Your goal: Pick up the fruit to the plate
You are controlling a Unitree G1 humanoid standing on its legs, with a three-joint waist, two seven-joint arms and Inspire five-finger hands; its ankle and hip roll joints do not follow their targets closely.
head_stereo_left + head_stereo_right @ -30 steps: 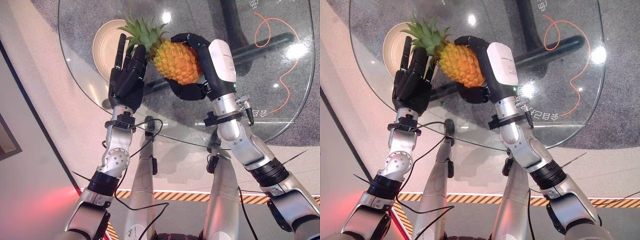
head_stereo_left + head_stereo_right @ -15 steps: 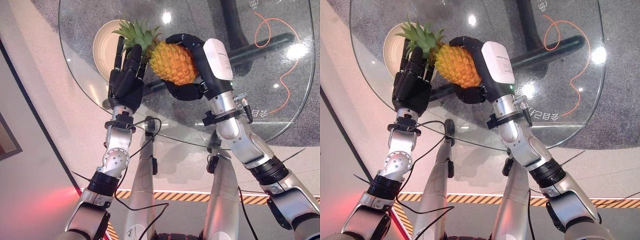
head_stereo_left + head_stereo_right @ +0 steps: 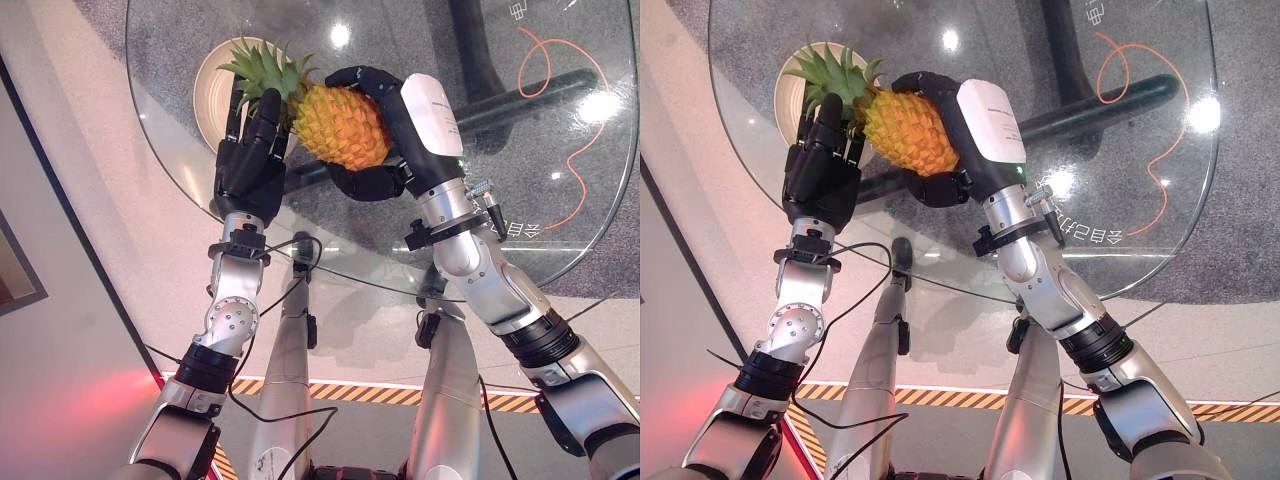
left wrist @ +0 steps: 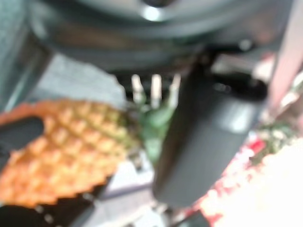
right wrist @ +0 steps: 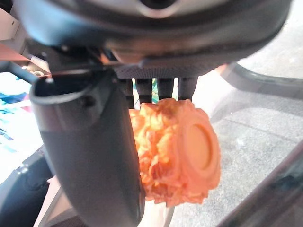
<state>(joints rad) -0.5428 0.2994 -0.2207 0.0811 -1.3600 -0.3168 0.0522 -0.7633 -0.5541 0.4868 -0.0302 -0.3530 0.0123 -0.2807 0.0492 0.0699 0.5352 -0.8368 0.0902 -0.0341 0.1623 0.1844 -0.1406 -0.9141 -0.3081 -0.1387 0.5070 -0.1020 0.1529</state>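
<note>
The right hand (image 3: 385, 150) grips the pineapple (image 3: 340, 125) above the table, the open left hand (image 3: 248, 165) steadies its leaves, and the plate (image 3: 210, 85) near the table's far left edge waits.

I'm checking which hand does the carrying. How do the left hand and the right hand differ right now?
The right hand is wrapped round the pineapple body, fingers curled over it and thumb beneath; the left hand has straight fingers resting against the leafy crown. The right hand's back bears a white cover; the left hand is all dark. Both are above the glass table, near the plate.
</note>
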